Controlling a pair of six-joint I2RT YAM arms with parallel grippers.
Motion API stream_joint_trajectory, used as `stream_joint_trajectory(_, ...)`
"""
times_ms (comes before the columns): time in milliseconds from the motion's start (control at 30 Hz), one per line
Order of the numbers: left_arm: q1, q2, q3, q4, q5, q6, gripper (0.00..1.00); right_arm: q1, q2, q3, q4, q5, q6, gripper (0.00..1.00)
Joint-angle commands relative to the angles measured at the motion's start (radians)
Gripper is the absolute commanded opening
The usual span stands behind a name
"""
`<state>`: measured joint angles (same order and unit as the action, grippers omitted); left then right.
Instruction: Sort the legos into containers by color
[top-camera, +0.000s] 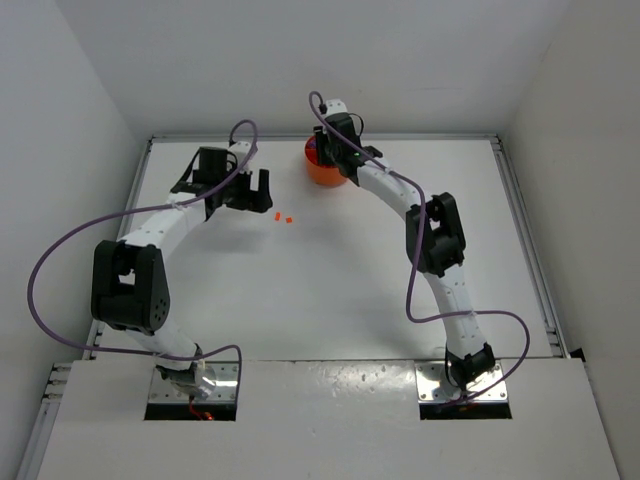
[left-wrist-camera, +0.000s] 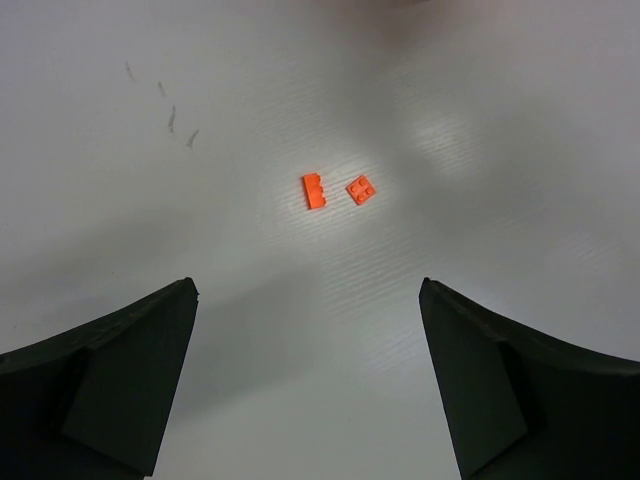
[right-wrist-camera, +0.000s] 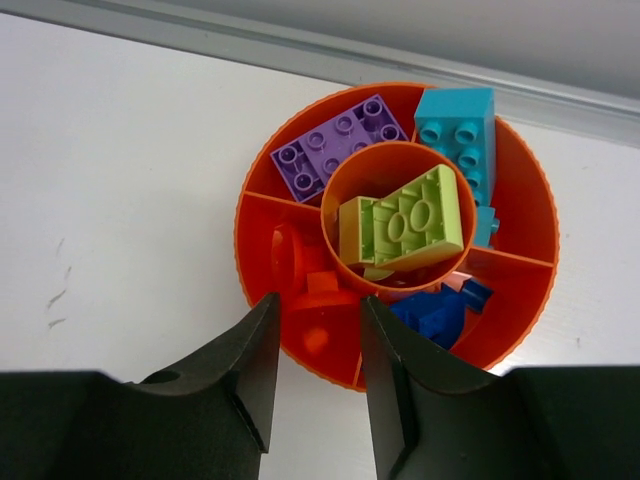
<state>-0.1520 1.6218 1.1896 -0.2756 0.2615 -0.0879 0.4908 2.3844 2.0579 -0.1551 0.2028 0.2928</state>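
My left gripper is spread wide with nothing in it. Only its dark fingertips show at the bottom corners of the left wrist view. Two small orange legos lie side by side on the table at frame centre.

My right gripper hangs over the orange dish, its fingers a narrow gap apart and hiding the lower rim. The orange bits blend into the dish, so I cannot tell if one is pinched. The purple, cyan, lime and half-hidden blue pieces sit in separate compartments.
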Motion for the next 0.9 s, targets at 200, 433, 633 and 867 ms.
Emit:
stream_joint_trajectory(200,0.002,0.101,0.119,0.13,0.2,-0.165,1.0,-0.014,-0.004,0.047,0.015,-0.046,0.048,0.42)
stream_joint_trajectory(433,-0.037,0.164,0.163,0.069,0.003,-0.128,0.9,-0.014,-0.071,0.006,-0.004,-0.085,-0.018,0.42)
stream_joint_trajectory(633,-0.089,0.197,0.153,0.001,-0.113,-0.085,0.71,-0.014,-0.198,-0.12,-0.035,-0.045,-0.069,0.41)
stream_joint_trajectory(867,-0.144,0.233,0.116,0.001,-0.185,-0.085,0.64,-0.023,-0.453,-0.47,0.06,0.035,-0.101,0.41)
